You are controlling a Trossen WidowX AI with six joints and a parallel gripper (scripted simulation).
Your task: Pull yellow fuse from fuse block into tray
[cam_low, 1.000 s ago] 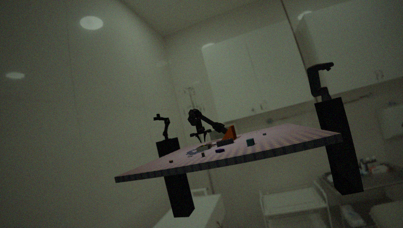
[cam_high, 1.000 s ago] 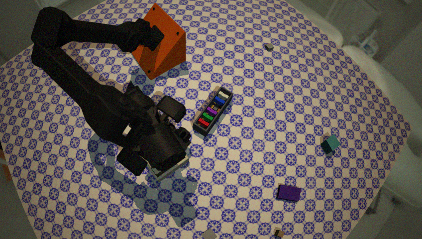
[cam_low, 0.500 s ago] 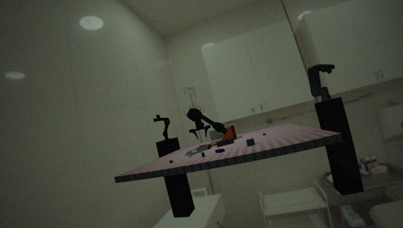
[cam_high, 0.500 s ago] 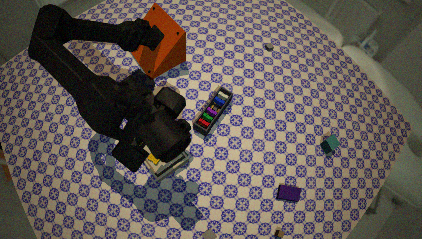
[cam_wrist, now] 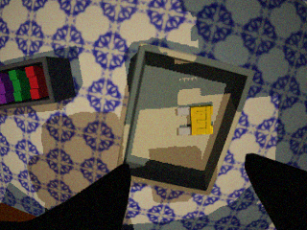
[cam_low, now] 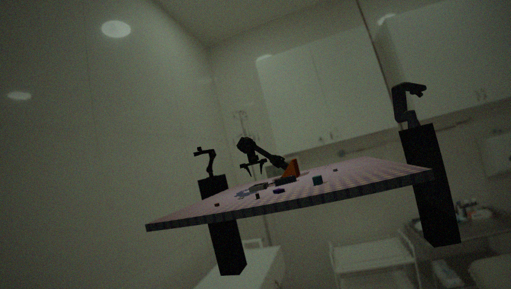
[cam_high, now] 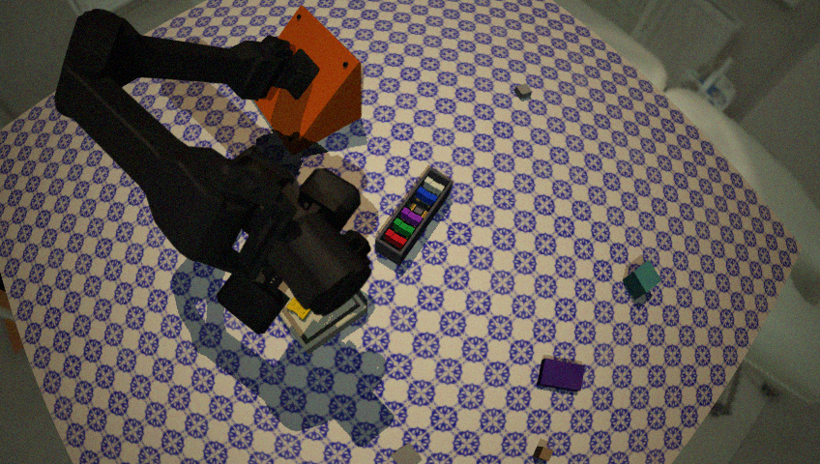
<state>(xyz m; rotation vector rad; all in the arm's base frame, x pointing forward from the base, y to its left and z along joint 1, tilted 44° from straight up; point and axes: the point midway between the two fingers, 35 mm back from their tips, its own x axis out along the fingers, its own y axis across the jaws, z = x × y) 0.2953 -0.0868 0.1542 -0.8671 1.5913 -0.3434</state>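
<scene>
Wrist view: the gripper (cam_wrist: 186, 201) hangs with jaws spread wide at the lower frame, holding nothing. Beyond, the yellow fuse (cam_wrist: 201, 121) lies flat inside the tray (cam_wrist: 137, 115) at centre. Fuse block (cam_wrist: 38, 80) sits at mid-left.

I can't read any words, numbers or signs here, not on the fuses, the tray or the blocks.

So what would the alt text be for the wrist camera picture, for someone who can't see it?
A yellow fuse lies flat inside a shallow grey tray on a blue-patterned table, seen from above. The open gripper hangs over it, empty, its dark fingers framing the bottom; the fuse block shows at left.
</scene>
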